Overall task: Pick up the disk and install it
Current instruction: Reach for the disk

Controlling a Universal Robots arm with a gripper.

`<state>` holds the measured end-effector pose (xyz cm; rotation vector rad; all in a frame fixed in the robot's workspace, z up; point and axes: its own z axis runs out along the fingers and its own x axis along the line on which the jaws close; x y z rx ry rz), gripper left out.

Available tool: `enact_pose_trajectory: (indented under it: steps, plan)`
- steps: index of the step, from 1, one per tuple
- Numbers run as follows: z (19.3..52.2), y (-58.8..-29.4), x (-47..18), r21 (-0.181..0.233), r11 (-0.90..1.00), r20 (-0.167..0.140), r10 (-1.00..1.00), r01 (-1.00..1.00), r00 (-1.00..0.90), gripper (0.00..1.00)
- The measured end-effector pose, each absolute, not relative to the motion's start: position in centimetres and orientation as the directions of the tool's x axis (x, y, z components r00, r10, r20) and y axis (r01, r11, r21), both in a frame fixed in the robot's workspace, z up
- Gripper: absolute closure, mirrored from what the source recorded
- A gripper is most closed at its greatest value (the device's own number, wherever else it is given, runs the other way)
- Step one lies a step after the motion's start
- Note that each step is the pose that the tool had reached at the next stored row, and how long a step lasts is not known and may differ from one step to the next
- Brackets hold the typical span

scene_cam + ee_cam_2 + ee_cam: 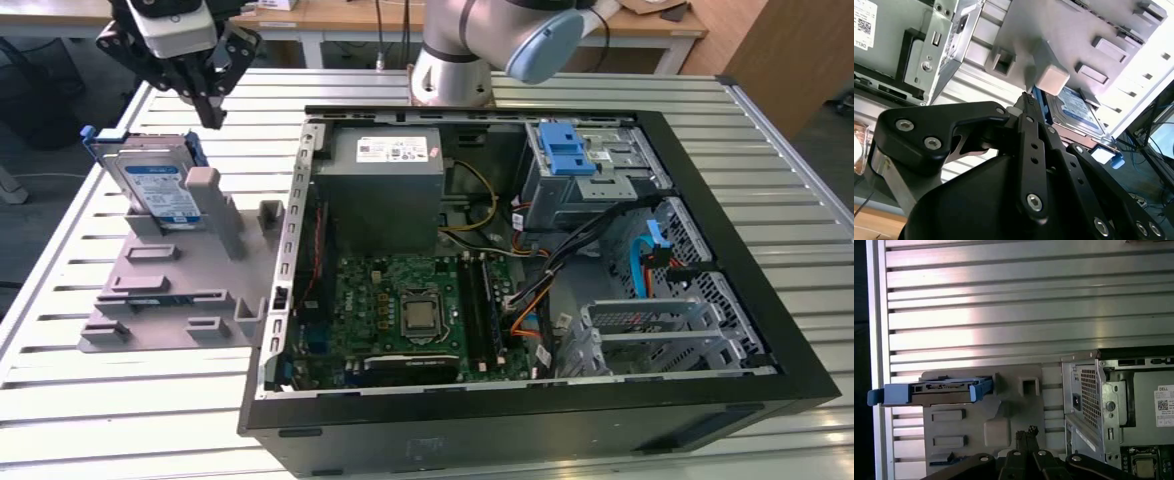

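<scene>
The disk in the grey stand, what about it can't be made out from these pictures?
Exterior view: posts of the grey stand hide the lower edge of the disk.
First wrist view: the disk is edge-on, so its label face is turned away.
Second wrist view: black links of the gripper cover part of the disk.

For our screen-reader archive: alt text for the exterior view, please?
The robot arm's pincer hangs near the disk, which stands upright in a grey fixture on a slatted table, at the exterior view's left of an open computer case.
</scene>
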<state>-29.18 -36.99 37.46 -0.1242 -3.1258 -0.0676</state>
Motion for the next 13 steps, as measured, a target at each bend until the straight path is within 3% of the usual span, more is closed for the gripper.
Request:
enact_pose_trajectory:
  steps: [13]
  plan:
    - [37.3, -36.4, -31.3, 0.043, 0.996, 0.014, 0.079, 0.08, -0.997, 0.89]
